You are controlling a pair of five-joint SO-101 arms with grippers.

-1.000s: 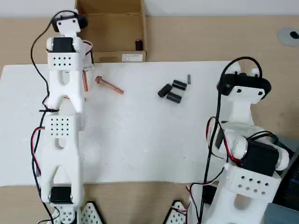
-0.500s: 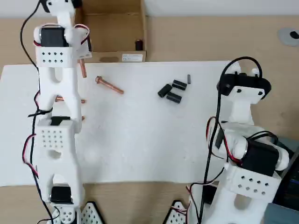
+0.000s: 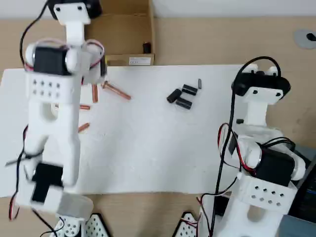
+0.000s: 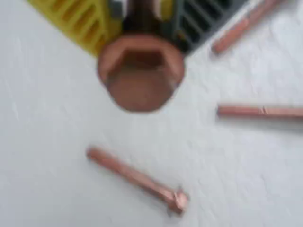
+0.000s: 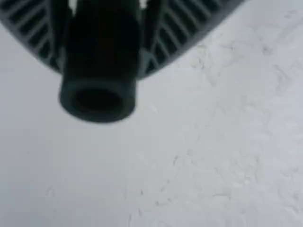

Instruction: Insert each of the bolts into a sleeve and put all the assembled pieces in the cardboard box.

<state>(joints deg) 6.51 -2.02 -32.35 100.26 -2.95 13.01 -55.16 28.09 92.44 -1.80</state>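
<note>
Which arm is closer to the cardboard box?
Left. The left gripper is just in front of the cardboard box; the right gripper is far across the white sheet.

Wooden counter (image 3: 212, 42) w/ white foam sheet (image 3: 158, 148) over most of it. On sheet, left part: 3 loose copper bolts (image 3: 116, 91), 2 of them partly under an arm. Mid-sheet nr far edge: 3 black sleeves (image 3: 184, 103) bunched, small grey pin (image 3: 199, 83) just beside. Cardboard box (image 3: 152, 29) on counter at sheet's far edge.
</note>
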